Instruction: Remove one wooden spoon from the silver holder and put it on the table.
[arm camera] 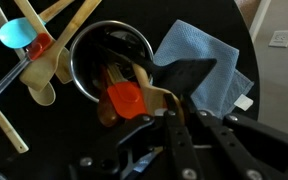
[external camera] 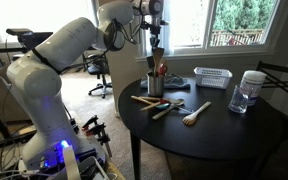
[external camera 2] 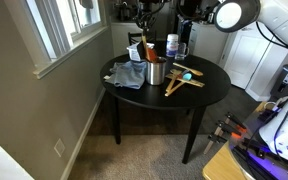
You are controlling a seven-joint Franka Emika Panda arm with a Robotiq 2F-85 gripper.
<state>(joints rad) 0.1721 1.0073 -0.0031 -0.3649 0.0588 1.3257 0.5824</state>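
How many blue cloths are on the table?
1. The blue cloth lies crumpled on the table, right beside the silver holder. Another could hide behind things.

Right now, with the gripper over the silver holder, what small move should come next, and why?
If it has the wooden spoon, probably ease straight up, keeping the spoon centred on the holder. The gripper hangs above the silver holder and a red spatula stands inside; whether the spoon is in its grasp cannot be told, so a careful, aligned lift seems safest.

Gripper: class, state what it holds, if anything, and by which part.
It cannot be told. The gripper hangs right over the silver holder, at the utensil heads, but no view shows whether its fingers are closed on one.
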